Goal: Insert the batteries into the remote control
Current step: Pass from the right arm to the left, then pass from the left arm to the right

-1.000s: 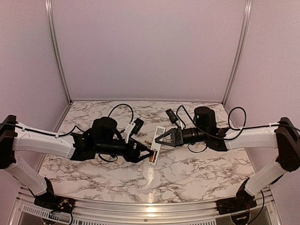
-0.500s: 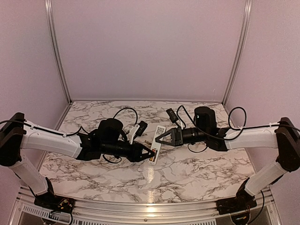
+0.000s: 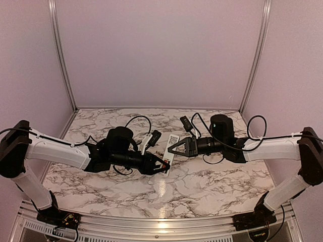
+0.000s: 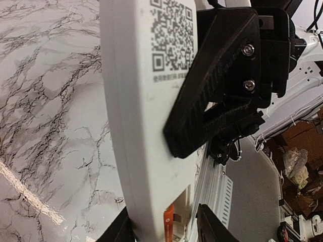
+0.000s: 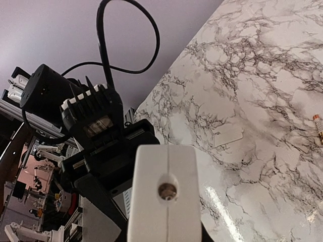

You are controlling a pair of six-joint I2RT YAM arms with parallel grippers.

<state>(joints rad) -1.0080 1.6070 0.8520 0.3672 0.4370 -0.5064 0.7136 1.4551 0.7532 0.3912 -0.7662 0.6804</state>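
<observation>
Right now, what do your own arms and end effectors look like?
The left arm and right arm have white link shells with black joints and round black wrist housings. Loose black cables loop above the wrists. The left end effector and right end effector have black triangular fingers.

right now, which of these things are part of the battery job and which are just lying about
In the job: remote control, clamped in the right pincer; battery at its end, by the left pincer; second battery, loose on the table.
Lying about: white flat piece on the table, possibly the bay cover; cardboard boxes beyond the table.
</observation>
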